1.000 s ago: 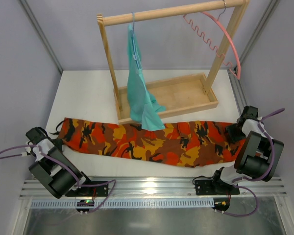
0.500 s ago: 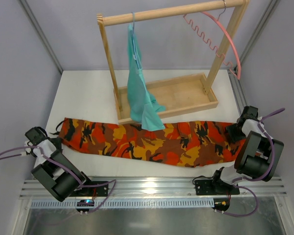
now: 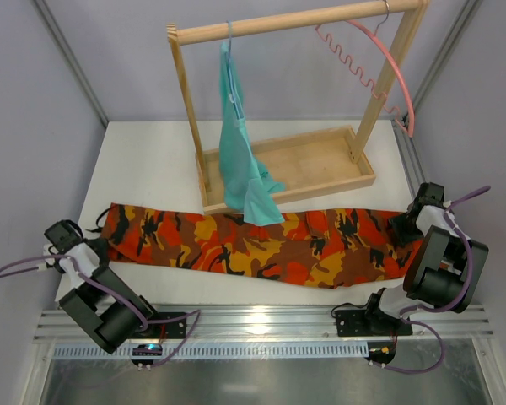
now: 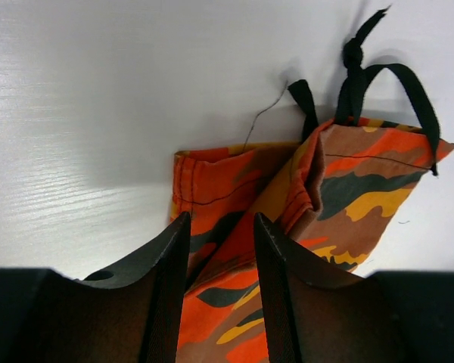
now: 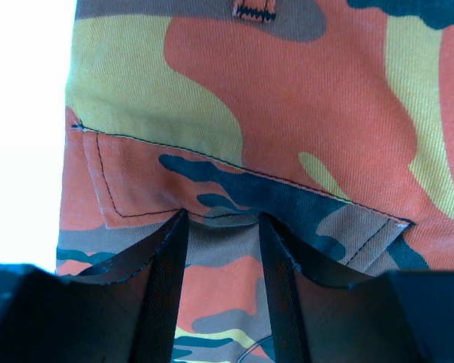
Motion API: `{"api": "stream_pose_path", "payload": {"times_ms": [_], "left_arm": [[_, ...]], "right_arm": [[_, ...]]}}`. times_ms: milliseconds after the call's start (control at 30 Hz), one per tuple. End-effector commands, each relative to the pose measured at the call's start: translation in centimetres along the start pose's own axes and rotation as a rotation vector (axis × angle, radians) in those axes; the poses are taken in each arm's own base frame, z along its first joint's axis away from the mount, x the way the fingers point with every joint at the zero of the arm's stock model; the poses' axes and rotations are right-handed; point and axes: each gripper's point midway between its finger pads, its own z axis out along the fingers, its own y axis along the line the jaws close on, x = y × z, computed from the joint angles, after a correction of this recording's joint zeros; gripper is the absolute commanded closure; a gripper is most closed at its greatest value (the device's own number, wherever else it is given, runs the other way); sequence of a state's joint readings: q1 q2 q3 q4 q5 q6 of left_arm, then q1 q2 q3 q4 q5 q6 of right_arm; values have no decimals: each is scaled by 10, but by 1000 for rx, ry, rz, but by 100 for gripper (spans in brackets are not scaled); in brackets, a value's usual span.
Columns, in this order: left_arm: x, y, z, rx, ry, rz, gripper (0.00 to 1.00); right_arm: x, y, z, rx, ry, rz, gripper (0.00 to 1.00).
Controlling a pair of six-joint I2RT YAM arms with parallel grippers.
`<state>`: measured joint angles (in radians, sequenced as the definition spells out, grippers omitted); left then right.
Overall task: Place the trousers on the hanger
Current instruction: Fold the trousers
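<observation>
I have the left gripper (image 4: 221,219) half-open astride the drawstring cuff of the camouflage trousers (image 3: 261,245) and the right gripper (image 5: 221,215) half-open over their stitched pocket, and beyond both jaws the wooden rack (image 3: 320,192) carries a limp teal garment (image 3: 240,160), its hem overlapping the cloth, and the wavy pink hanger (image 3: 394,63).

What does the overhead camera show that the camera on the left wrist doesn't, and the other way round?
Only overhead: the wooden rack, the teal garment hanging from it, the pink hanger on its rail, the left arm and right arm, and the trousers lying full length.
Only the left wrist: a loose thread at the trousers' end, and the left end effector, its jaws apart with that cloth between them.
Both: the camouflage trousers with their black ties on the white table.
</observation>
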<state>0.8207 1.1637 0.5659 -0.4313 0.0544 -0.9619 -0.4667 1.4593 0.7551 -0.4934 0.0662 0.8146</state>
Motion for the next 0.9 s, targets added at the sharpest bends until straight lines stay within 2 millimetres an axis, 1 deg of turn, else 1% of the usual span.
{"api": "stream_pose_path", "payload": {"times_ms": [0,167,400,433,500,533,567,600,633,667,700,733,767,800,867], "left_arm": [[7,10,6,-29,30,0,60],[6,12,10,-30,19,5,60],[10,21,27,-89,58,11,60],[10,22,28,-98,57,14,60],[9,25,29,-113,59,26,61],[9,26,30,-116,60,29,65],[8,26,30,-119,57,34,67],[8,28,31,-126,56,40,71],[8,28,32,-133,60,43,78],[10,30,33,-137,67,44,83],[10,30,33,-138,70,42,89],[11,32,35,-150,76,42,98],[13,34,36,-159,84,44,99],[12,34,37,-167,84,49,99],[12,36,38,-185,93,44,100]], "right_arm": [[-7,-11,9,35,-41,-4,54],[-8,-11,7,35,-47,-4,54],[-10,-11,5,43,-50,-1,53],[-8,-15,5,64,-39,-3,53],[-14,-15,-2,80,-50,-10,50],[-11,-20,-7,106,-36,-18,49],[-23,-15,-17,103,-69,-26,48],[-26,-16,-24,117,-75,-26,46],[-23,-24,-32,155,-58,-31,45],[-32,-20,-44,145,-91,-28,44],[-32,-24,-50,165,-95,-28,42],[-34,-28,-54,178,-113,-25,39],[-41,-37,-59,207,-157,-16,38],[-43,-41,-62,218,-174,-9,37],[-46,-54,-63,253,-205,3,34]]}}
